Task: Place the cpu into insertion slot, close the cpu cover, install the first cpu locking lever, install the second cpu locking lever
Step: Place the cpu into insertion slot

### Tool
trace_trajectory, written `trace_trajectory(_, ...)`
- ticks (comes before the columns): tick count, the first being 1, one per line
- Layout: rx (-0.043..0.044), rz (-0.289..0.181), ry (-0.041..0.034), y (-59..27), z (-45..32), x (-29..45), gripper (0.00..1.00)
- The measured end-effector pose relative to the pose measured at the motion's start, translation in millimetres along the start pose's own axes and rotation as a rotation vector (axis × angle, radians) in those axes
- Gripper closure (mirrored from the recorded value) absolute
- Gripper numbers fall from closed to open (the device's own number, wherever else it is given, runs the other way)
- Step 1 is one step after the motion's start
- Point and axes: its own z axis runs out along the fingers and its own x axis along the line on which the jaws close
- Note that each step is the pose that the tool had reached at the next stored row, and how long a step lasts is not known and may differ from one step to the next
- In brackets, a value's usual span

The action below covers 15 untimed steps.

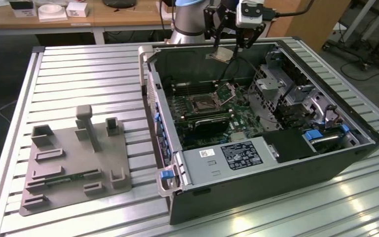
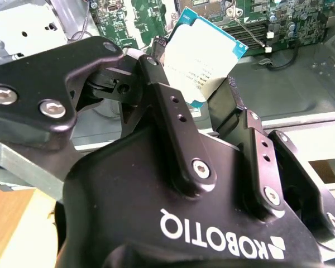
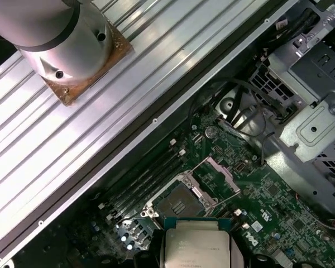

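Observation:
In the exterior view my gripper hangs over the far end of the open computer case, shut on the cpu. The second wrist view shows the two black fingers clamping the edges of the cpu, a pale metal square with a teal rim. Below it on the green board lies the insertion slot, uncovered, with a dark centre. The cpu cover stands raised at the slot's right side in the exterior view. In the first wrist view the cpu hovers just short of the slot, with the cover tilted up and a thin lever beside it.
The case's black walls surround the board. A grey box with a black label sits at the near end, and a metal drive cage on the exterior view's right. A grey fixture plate lies on the slatted table. The arm's base stands beyond the case.

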Motion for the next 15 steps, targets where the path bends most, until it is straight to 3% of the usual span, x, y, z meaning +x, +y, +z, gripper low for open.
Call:
trace_trajectory(4, -0.0004, 0.021, -0.0019, -0.2, 0.0, 0.2, 0.46)
trace_trajectory(15, -0.0026, 0.135, -0.0121, -1.6, 0.1, 1.7, 0.46)
